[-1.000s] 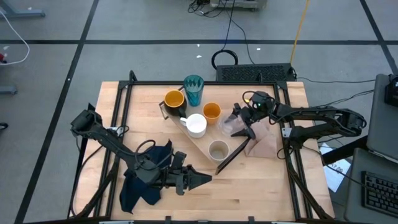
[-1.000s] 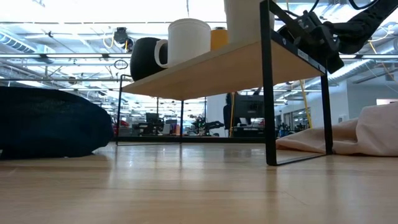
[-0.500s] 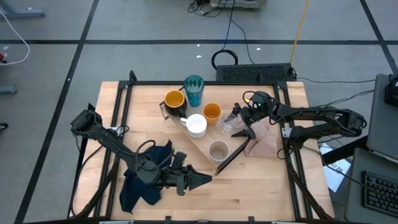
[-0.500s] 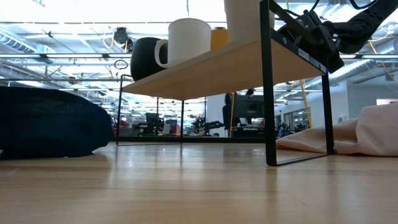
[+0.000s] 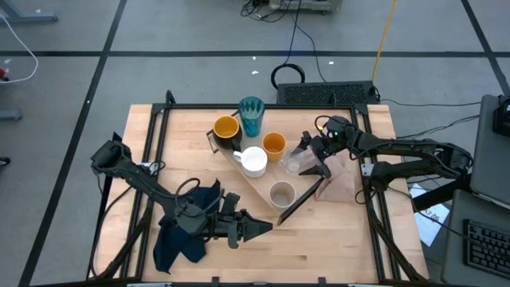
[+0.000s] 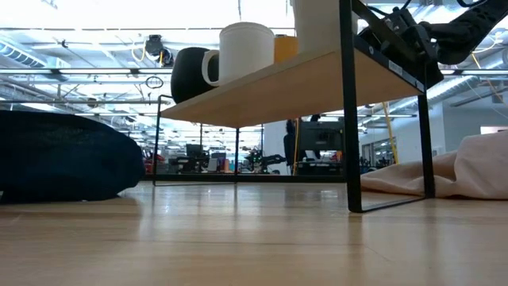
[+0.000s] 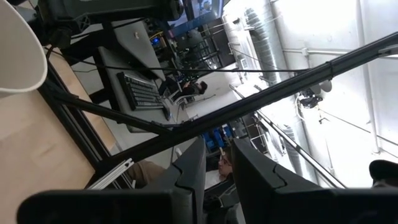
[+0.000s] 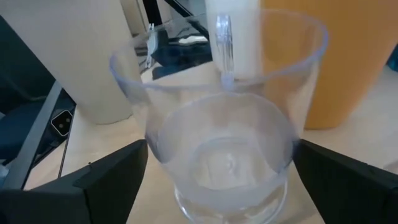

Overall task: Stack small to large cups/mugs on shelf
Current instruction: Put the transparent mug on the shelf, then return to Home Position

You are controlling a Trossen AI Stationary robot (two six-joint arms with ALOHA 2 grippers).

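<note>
Where the shelf (image 5: 267,179) lies slantwise across the middle of the worktop (image 5: 335,247), six cups are carried on its light-wood board. The white mug (image 5: 255,160) is found near the shelf's centre, the beige-grey cup (image 5: 280,194) towards its near end, the yellow-orange mug (image 5: 225,129) with its dark handle at its far end, and the small orange cup (image 5: 273,143) just beyond the white mug. The small clear cup (image 5: 293,163) is seen at the shelf's right edge, framed by the right gripper (image 5: 311,159), whose fingers (image 8: 112,180) are spread wide on either side of the cup and apart from its wall. The teal tumbler (image 5: 251,116) is placed at the shelf's far end, beside the yellow-orange mug. A pinkish-beige cloth (image 5: 339,182) is laid to the right of the shelf. Nearer than the shelf's near end, the left gripper (image 5: 263,228) is held high beside a dark blue cloth (image 5: 187,231), its fingers (image 7: 189,171) drawn nearly together with nothing between them.
</note>
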